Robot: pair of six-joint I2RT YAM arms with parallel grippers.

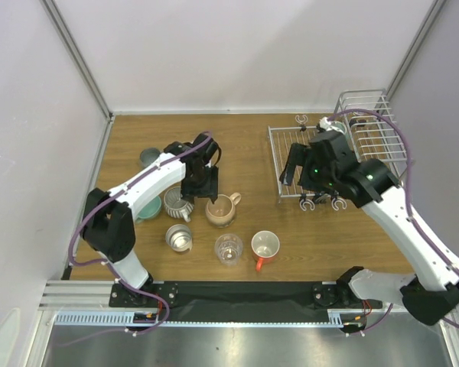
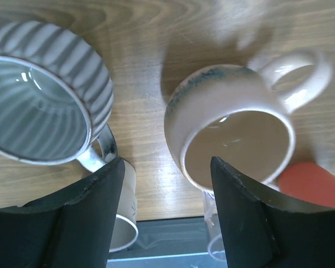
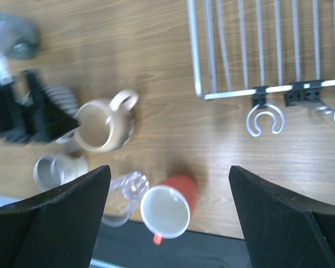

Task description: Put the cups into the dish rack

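The left tool [image 2: 167, 167] hangs low over the tabletop [image 1: 245, 149] with its two fingers spread apart, released, with nothing clamped between them. The beige mug [image 2: 229, 111] stands just off its right finger, the near rim right at that fingertip and the handle pointing away to the far right. The ribbed cup [image 2: 56, 61] stands on the other side, its handle just beside the left finger. Bare wood shows in the gap between the two fingers.

Most of the other cups sit on the tabletop around this pair. The steel cup [image 1: 179, 238], the clear glass [image 1: 229, 248] and the orange-and-white mug [image 1: 265, 245] form a row nearer the arm bases. The teal mug [image 1: 148, 209] is partly hidden behind the left arm, and the grey-blue mug [image 1: 148, 157] sits farther back on the left.

The right tool [image 3: 168, 170] is spread wide and holds nothing. It hovers above the near left part of the dish rack [image 1: 291, 141], well apart from all the cups. The rack stands at the far right of the tabletop, its flat grid tray joined to the taller barred basket [image 1: 367, 122]. A pale green cup can be seen on the tray.
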